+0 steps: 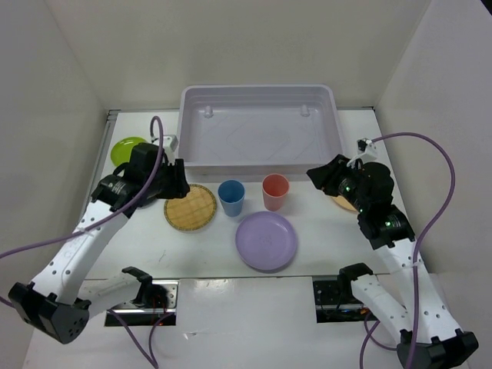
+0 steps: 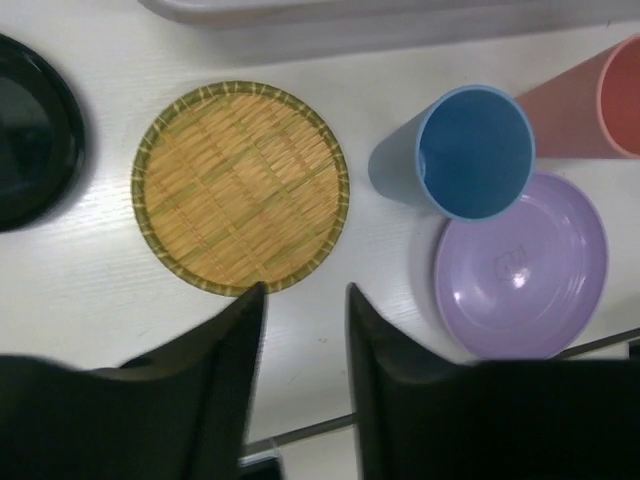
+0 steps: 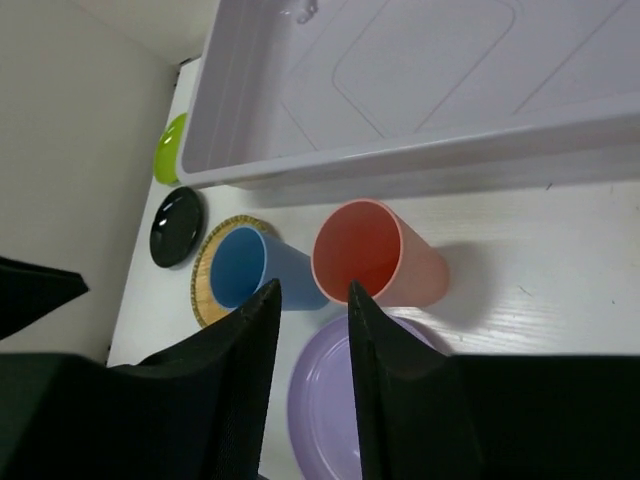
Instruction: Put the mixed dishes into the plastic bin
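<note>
The plastic bin [image 1: 194,115] stands empty at the back. In front of it are the woven tan plate [image 1: 191,207], blue cup [image 1: 231,197], salmon-red cup [image 1: 275,191] and lavender plate [image 1: 266,241]. The lime green plate [image 1: 125,150] lies far left. The black plate [image 2: 30,130] lies left of the woven plate [image 2: 240,187]. The orange-yellow plate [image 1: 344,204] is mostly hidden under my right arm. My left gripper [image 2: 305,290] is open and empty above the woven plate's near edge. My right gripper [image 3: 313,288] is open and empty, right of and above the salmon-red cup [image 3: 375,250].
White walls enclose the table on the left, back and right. The bin's near rim [image 3: 420,150] runs just behind the cups. Purple cables loop from both arms. Two dark mounting recesses [image 1: 338,296] sit at the near edge.
</note>
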